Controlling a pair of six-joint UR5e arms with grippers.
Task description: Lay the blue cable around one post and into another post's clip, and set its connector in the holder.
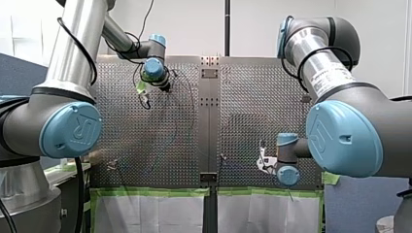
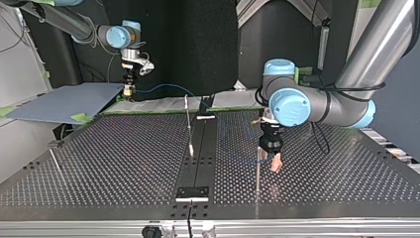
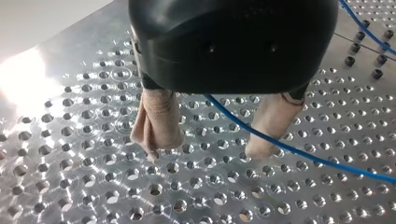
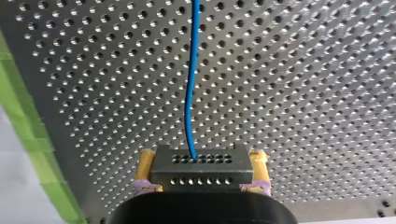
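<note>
My right gripper (image 4: 201, 158) has its yellow pads shut on a grey connector block (image 4: 200, 173) drilled with small holes. The blue cable (image 4: 189, 93) leaves the block and runs ahead over the perforated plate. In the top view that gripper (image 2: 128, 91) hangs at the far left edge of the table, and the cable (image 2: 163, 88) trails toward the middle. My left gripper (image 3: 210, 149) stands open just above the plate, and the cable (image 3: 317, 156) passes between its beige pads (image 3: 156, 123) without being gripped. That gripper (image 2: 275, 166) is beside a thin post (image 2: 257, 173).
A second thin post (image 2: 187, 109) rises by the black centre strip (image 2: 205, 144), and a third one (image 2: 54, 159) leans at the top view's left. A small plate (image 2: 192, 193) sits on the strip near the front edge. Green tape (image 1: 150, 192) lines the table's near edge in the front view.
</note>
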